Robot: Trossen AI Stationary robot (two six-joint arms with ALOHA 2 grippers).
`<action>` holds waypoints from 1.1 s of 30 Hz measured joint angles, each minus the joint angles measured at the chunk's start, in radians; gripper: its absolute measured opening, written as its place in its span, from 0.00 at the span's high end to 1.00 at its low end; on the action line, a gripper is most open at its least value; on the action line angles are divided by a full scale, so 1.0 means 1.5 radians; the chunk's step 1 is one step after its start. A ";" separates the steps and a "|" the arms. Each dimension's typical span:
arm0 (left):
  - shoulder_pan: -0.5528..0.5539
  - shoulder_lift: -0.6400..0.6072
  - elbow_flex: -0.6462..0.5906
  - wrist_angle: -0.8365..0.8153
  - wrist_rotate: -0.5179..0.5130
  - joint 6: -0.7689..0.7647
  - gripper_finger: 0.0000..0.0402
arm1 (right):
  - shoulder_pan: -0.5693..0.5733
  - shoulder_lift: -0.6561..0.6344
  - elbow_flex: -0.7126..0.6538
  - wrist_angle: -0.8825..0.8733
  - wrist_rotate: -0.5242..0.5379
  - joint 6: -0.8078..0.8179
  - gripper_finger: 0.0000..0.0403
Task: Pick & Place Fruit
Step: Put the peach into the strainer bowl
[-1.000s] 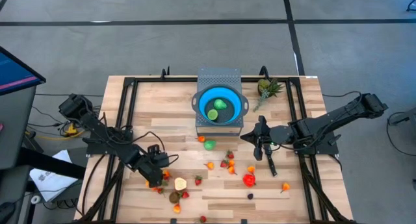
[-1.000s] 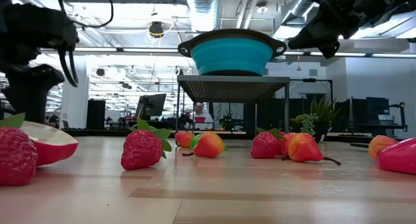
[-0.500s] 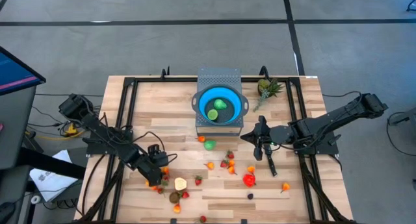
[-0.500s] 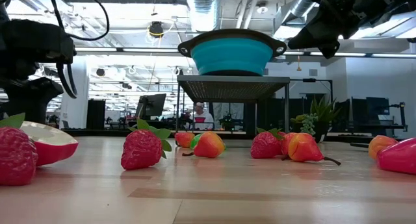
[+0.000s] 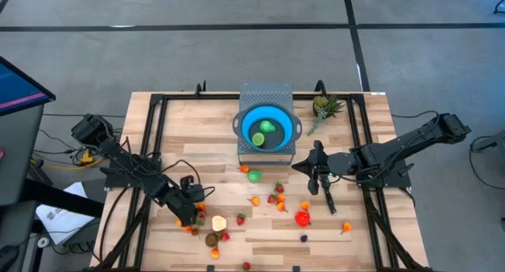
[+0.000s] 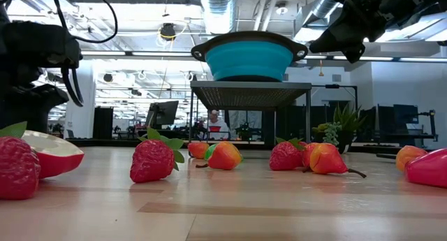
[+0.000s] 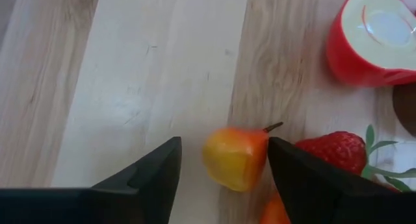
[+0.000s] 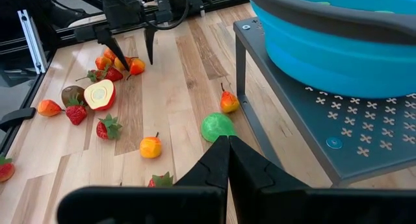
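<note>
Two green fruits [image 5: 263, 132] lie in the blue bowl [image 5: 245, 117], which sits on a grey perforated stand [image 5: 266, 93] at the counter's [image 5: 221, 106] far middle; roughly twenty more small fruits are scattered over the near half, a green one [image 5: 254, 176] just in front of the stand. One spiky potted plant sits by the stand. The left gripper [image 7: 222, 162] is low over the near-left cluster, its fingers [image 7: 146, 175] apart on either side of an orange-yellow pear [image 7: 234, 157], one finger touching it, with a halved red apple [image 7: 371, 36] and a strawberry [image 7: 338, 152] beside. The right gripper [image 8: 227, 160] hangs raised right of the stand, fingers together
</note>
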 joint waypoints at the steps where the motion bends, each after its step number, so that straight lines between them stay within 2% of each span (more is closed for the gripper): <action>1: 0.000 0.000 0.000 0.001 0.000 0.000 0.47 | 0.000 0.000 0.000 0.000 0.000 0.000 1.00; 16: 0.000 0.000 0.000 0.015 0.001 -0.003 0.64 | 0.000 0.000 0.000 0.000 0.000 0.000 1.00; 24: 0.000 0.000 0.000 0.020 0.034 -0.003 0.66 | 0.000 0.000 0.000 0.000 0.000 0.001 1.00; 33: 0.000 0.000 0.000 0.023 0.034 -0.003 0.69 | 0.000 0.000 0.000 0.000 0.000 0.001 1.00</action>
